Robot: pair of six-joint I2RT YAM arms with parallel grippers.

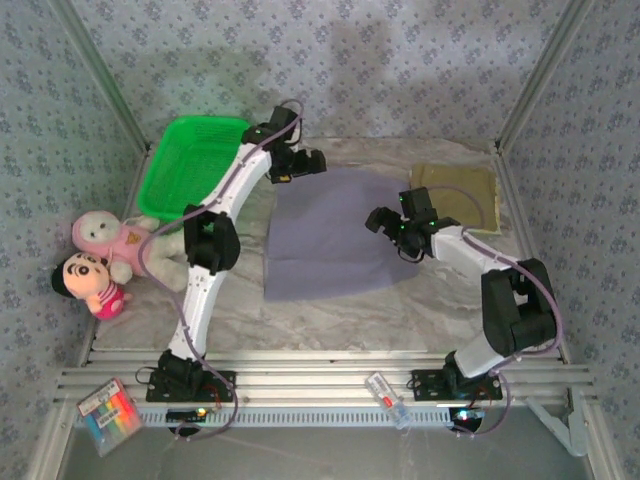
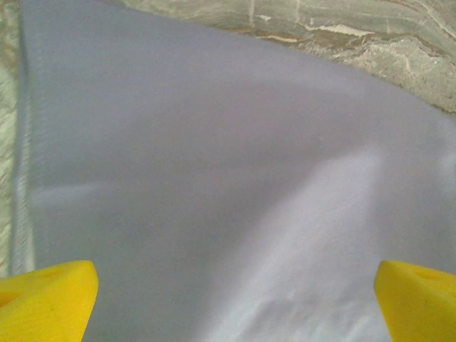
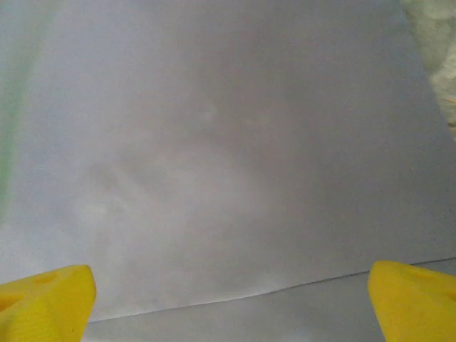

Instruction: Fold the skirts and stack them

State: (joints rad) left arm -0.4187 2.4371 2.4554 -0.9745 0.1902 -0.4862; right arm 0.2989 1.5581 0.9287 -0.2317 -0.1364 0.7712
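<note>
A lavender-grey skirt (image 1: 325,235) lies spread flat in the middle of the marble table. A folded olive-khaki skirt (image 1: 455,195) rests at the back right. My left gripper (image 1: 305,165) hovers open over the lavender skirt's far left corner. In the left wrist view its yellow fingertips (image 2: 46,299) stand wide apart above the lavender cloth (image 2: 214,164), holding nothing. My right gripper (image 1: 385,222) is open over the skirt's right edge. In the right wrist view its fingertips (image 3: 43,303) frame the cloth (image 3: 228,142), and a straight hem line (image 3: 249,293) runs between them.
A green plastic basket (image 1: 195,165) stands at the back left beside the left arm. Two plush dolls (image 1: 100,255) lie at the left edge. Bare marble (image 1: 330,320) runs in front of the skirt. A coloured packet (image 1: 108,412) sits on the near rail.
</note>
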